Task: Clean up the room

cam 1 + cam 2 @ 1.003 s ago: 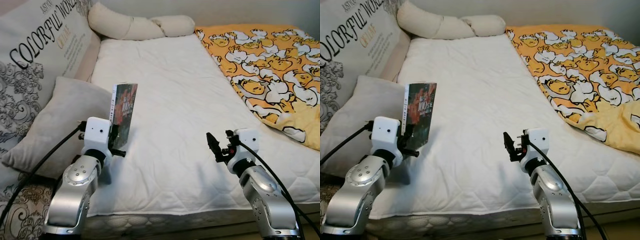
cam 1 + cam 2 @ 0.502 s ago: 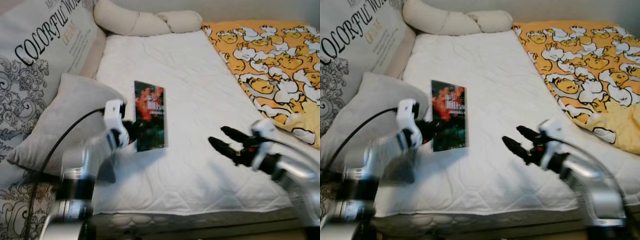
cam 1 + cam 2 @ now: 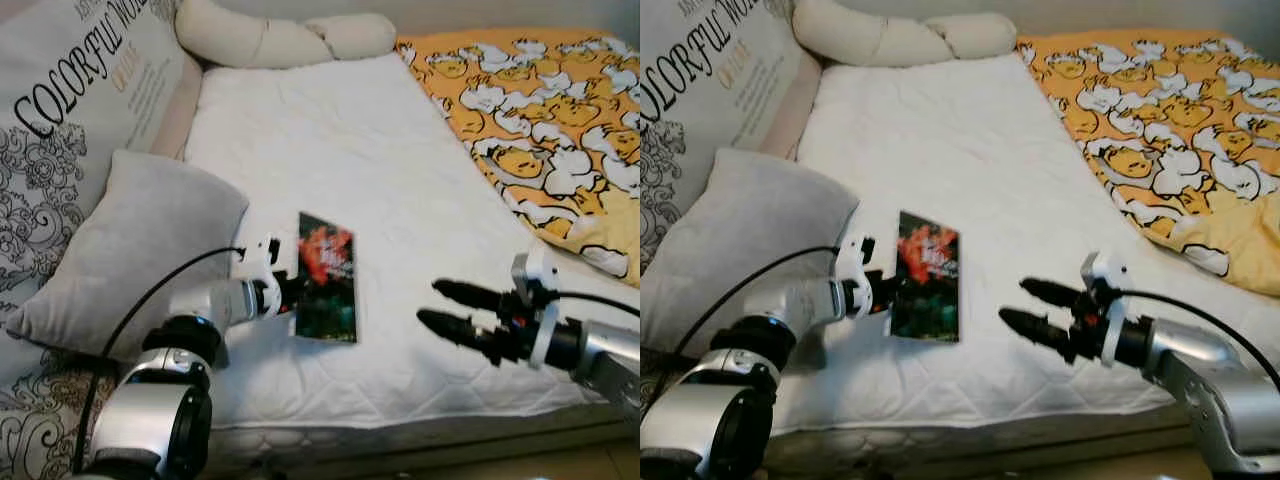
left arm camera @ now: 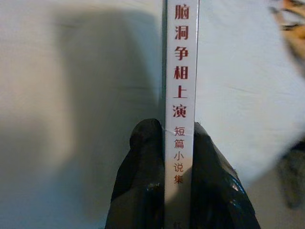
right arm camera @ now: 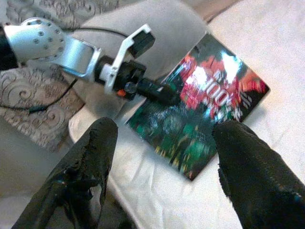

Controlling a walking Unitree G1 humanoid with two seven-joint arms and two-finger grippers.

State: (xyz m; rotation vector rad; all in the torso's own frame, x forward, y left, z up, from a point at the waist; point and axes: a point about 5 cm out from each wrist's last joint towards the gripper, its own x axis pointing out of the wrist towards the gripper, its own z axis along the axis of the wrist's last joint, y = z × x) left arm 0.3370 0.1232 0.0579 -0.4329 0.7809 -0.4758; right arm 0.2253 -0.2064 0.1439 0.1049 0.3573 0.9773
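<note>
Head pair down over bed; wrist cameras close on book.

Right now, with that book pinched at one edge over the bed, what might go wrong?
1. The left gripper holds the book only by its spine edge, so it could slip or swing out.
2. The right gripper is open and aimed at the book; a misjudged handover might knock it loose.
3. If it drops, it would likely land on the mattress, possibly bending pages.

A white quilted mattress carries a grey pillow, a lettered cushion, a cream bolster and an orange cartoon-print blanket.
</note>
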